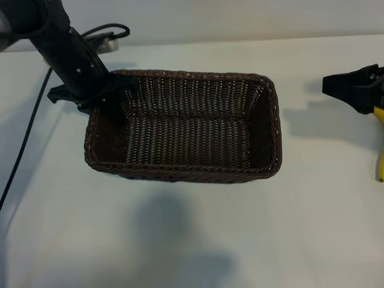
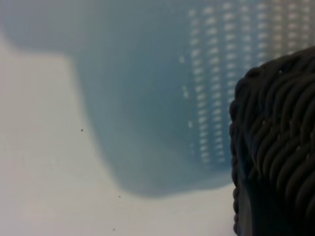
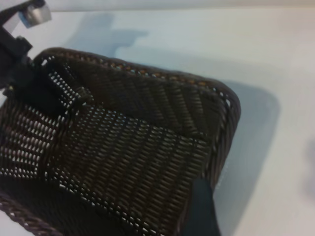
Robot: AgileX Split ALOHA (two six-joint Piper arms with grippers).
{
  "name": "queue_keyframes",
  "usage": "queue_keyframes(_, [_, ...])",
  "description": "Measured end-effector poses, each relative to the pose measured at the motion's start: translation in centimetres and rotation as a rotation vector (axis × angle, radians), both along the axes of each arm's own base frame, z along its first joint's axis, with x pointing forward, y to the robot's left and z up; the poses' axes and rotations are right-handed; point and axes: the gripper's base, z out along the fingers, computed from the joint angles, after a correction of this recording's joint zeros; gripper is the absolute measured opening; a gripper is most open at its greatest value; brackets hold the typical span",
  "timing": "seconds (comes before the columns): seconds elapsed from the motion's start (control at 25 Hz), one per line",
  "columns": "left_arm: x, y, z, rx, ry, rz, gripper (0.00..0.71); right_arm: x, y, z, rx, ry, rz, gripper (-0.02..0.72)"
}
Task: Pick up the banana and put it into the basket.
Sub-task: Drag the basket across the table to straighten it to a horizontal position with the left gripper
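Woven dark brown, the basket [image 1: 183, 126] fills the middle of the exterior frame on the white table [image 1: 192, 240], its long axis running left to right, its open side up and its floor bare. At the upper left, the left gripper [image 1: 99, 99] points steeply down at the basket's left rim; its fingers grasp the rim. At the right edge, well apart from the basket, the right gripper [image 1: 354, 87] hangs with jaws spread. No banana can be clearly made out.
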Motion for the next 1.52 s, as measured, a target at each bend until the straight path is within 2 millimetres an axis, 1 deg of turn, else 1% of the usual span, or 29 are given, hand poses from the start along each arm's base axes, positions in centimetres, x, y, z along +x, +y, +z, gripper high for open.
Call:
queue_keyframes(0.08, [0.1,0.0,-0.7,0.002,0.01,0.002,0.172,0.0,0.0,0.0,0.001,0.0,0.0,0.571])
queue_keyframes(0.36, [0.7,-0.1,-1.6,0.004,-0.015,0.022,0.172,0.0,0.0,0.0,0.0,0.001,0.0,0.571])
queue_keyframes(0.64, [0.9,-0.1,-3.2,0.008,0.018,0.023,0.172,0.0,0.0,0.0,0.003,0.004,0.006,0.571])
queue_keyframes(1.12, [0.9,-0.2,-3.6,0.002,0.034,0.024,0.175,0.0,0.0,0.0,0.002,0.003,0.005,0.571])
queue_keyframes(1.16, [0.9,-0.2,-3.6,0.002,0.036,0.023,0.186,0.0,0.0,0.0,0.002,0.003,0.005,0.571])
queue_keyframes(1.24, [0.8,-0.2,-3.6,0.001,0.045,0.021,0.244,0.0,0.0,0.0,0.002,0.003,0.005,0.571])
queue_keyframes(1.36, [0.8,-0.3,-3.5,-0.007,0.05,0.024,0.385,0.0,0.0,0.0,0.002,0.003,0.005,0.571])
queue_keyframes(1.44, [0.8,-0.3,-3.5,-0.009,0.051,0.026,0.462,0.0,0.0,0.0,0.002,0.003,0.005,0.571])
queue_keyframes(1.52, [0.7,-0.3,-3.5,-0.005,0.055,0.029,0.517,0.0,0.0,0.0,0.002,0.003,0.005,0.571])
